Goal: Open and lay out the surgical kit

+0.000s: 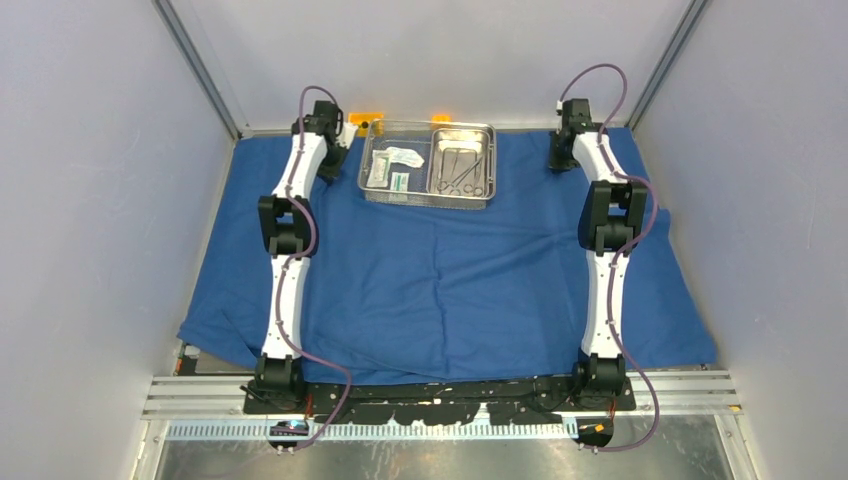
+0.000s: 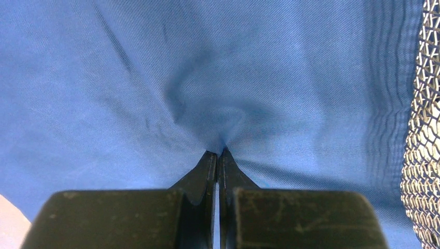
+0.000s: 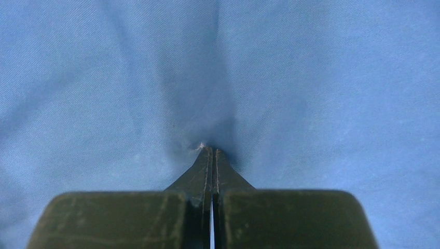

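Blue cloth wrap [image 1: 450, 290] is pinched tight by left fingers [image 2: 206, 174] and right fingers [image 3: 203, 171] flanking the mesh basket [image 1: 430, 203], likely for spreading.

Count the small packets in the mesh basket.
3, all in the mesh basket left of the solid tray: the far packet, the left packet, the near packet. Others could hide underneath.

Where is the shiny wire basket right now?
In the top view, the rectangular steel mesh basket sits at the far middle of the large blue cloth wrap, between the left arm and the right arm, closer to the left.
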You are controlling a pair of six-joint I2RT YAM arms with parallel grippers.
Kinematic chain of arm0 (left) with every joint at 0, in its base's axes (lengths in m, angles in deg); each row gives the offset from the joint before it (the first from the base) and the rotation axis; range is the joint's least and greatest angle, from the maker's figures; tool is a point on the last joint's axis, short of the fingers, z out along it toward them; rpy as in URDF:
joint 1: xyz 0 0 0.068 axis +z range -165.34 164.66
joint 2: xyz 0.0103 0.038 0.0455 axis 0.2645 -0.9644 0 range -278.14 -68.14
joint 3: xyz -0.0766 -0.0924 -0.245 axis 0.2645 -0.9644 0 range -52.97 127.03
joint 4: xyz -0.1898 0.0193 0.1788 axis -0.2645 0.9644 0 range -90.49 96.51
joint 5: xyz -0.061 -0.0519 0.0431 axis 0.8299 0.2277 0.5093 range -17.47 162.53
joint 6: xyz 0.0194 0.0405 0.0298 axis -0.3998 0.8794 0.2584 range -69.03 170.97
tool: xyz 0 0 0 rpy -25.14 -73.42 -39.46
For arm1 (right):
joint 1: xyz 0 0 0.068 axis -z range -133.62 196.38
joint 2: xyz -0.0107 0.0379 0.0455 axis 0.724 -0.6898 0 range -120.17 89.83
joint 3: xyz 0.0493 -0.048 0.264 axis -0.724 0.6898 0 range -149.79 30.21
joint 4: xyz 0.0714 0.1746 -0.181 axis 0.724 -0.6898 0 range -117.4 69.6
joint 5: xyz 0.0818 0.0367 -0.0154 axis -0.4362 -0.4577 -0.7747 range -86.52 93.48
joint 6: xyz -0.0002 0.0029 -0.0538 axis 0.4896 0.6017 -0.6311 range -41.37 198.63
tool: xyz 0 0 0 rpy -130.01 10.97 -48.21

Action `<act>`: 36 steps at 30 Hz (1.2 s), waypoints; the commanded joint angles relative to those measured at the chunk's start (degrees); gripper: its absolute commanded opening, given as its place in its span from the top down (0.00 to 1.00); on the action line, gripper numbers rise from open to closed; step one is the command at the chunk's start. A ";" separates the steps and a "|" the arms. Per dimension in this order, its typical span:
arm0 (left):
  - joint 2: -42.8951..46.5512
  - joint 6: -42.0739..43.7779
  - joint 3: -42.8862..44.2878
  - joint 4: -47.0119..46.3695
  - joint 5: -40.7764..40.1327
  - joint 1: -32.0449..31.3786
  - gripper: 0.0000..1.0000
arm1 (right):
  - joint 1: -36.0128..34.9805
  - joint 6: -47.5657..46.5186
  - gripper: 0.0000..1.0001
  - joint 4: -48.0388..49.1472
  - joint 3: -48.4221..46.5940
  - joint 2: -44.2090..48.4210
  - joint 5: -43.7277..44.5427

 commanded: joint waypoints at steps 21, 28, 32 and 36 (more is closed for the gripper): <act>5.52 7.38 -16.31 -6.50 -14.12 4.34 0.94 | 6.24 -2.53 0.97 -0.88 6.21 7.31 -1.58; 8.67 7.44 -16.41 -6.29 -15.07 8.10 0.61 | 7.56 -5.89 0.76 -0.52 11.42 16.49 -5.39; 12.23 7.35 -19.02 -7.54 -13.47 10.14 0.41 | 8.14 -9.14 0.67 0.76 17.78 23.37 -6.05; 18.05 7.70 -25.43 -9.78 -12.10 11.28 0.33 | 9.33 -12.54 0.57 1.62 27.69 31.15 -7.52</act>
